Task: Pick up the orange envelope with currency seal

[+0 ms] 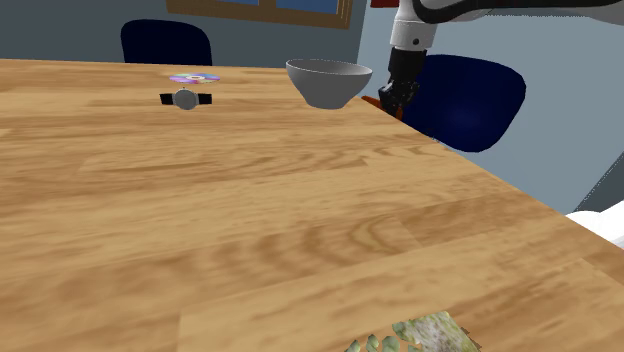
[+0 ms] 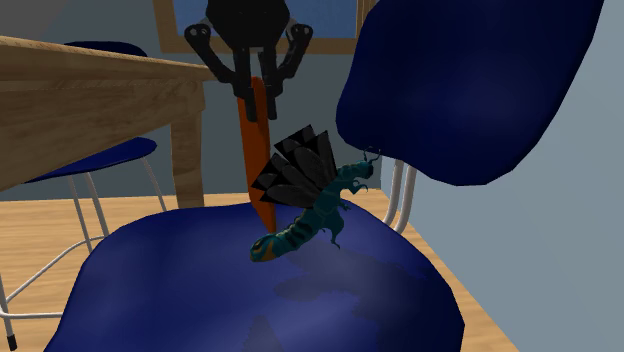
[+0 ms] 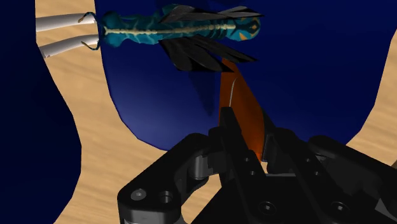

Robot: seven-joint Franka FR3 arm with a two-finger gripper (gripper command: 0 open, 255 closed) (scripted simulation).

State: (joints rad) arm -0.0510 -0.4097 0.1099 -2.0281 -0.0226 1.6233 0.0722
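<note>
Above the blue chair seat (image 2: 180, 290), your gripper (image 2: 257, 105) clamps the orange envelope (image 2: 258, 160) by its top, long axis hanging straight below the jaws.

Envelope (image 2: 256, 150) upright over chair seat (image 2: 180, 290), toy insect (image 2: 310, 222) beside it; bowl (image 1: 328, 82) on table (image 1: 250, 200)

No text, label, brand, number or sign can be read in any view: the orange envelope (image 2: 258, 150) shows only plain colour, and the multicoloured disc (image 1: 194, 77) on the wooden table (image 1: 250, 220) is too small to make out.
</note>
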